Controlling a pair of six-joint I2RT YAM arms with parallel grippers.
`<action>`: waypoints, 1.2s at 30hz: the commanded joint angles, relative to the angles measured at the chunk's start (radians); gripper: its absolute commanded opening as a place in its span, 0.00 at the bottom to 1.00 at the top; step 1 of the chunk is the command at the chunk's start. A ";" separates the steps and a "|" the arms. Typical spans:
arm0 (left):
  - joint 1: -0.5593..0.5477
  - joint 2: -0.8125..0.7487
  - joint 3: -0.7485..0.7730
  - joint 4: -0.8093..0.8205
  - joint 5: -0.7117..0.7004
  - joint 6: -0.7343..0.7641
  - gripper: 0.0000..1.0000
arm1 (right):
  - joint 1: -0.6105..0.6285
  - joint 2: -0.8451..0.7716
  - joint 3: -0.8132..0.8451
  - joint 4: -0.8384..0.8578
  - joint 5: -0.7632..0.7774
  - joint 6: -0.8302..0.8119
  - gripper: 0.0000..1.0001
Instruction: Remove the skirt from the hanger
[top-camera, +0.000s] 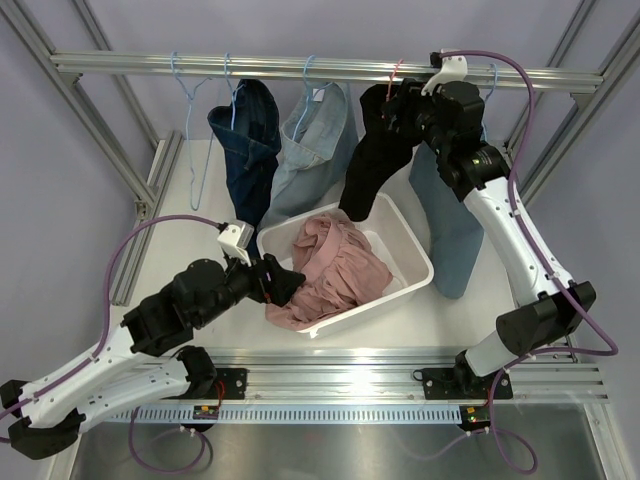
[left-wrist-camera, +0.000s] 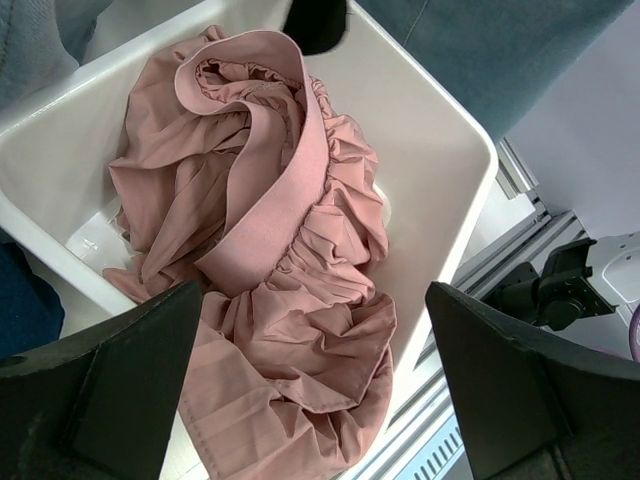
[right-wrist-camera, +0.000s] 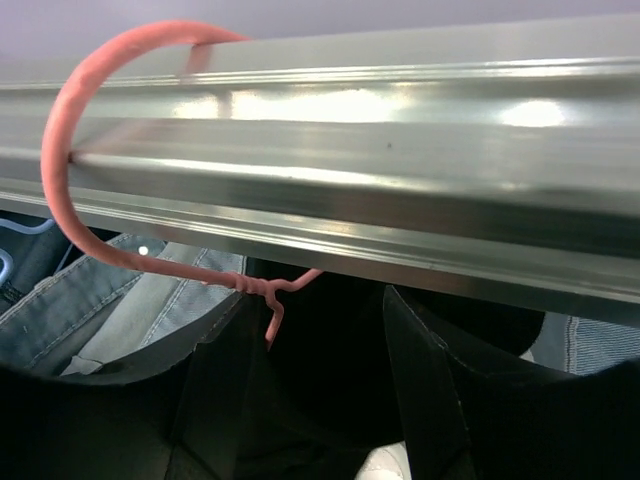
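A black skirt (top-camera: 372, 165) hangs from a pink wire hanger (top-camera: 397, 72) hooked over the top rail (top-camera: 300, 68). My right gripper (top-camera: 398, 108) is up at the skirt's top, just under the rail. In the right wrist view the pink hanger (right-wrist-camera: 62, 170) curls over the rail (right-wrist-camera: 400, 150), and black cloth fills the gap between the fingers of my right gripper (right-wrist-camera: 315, 370). My left gripper (top-camera: 288, 281) hovers wide open over a pink skirt (top-camera: 335, 268) lying crumpled in a white bin (top-camera: 418, 255). In the left wrist view nothing is gripped by the left gripper (left-wrist-camera: 315, 385) above the pink skirt (left-wrist-camera: 270, 220).
Dark jeans (top-camera: 247, 150), a light denim garment (top-camera: 315, 150) and a blue garment (top-camera: 450, 230) hang on the same rail. An empty blue hanger (top-camera: 195, 130) hangs at the left. The bin (left-wrist-camera: 440, 150) sits mid-table, near the front aluminium track (top-camera: 350, 380).
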 joint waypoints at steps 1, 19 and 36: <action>-0.004 0.002 0.002 0.064 0.012 -0.011 0.99 | 0.021 0.010 0.034 0.064 -0.005 0.059 0.60; -0.004 0.018 0.001 0.090 0.026 -0.017 0.99 | 0.047 -0.022 -0.061 0.105 0.239 0.128 0.47; -0.004 0.050 0.004 0.135 0.061 0.001 0.99 | 0.039 -0.132 -0.110 0.181 0.162 -0.125 0.00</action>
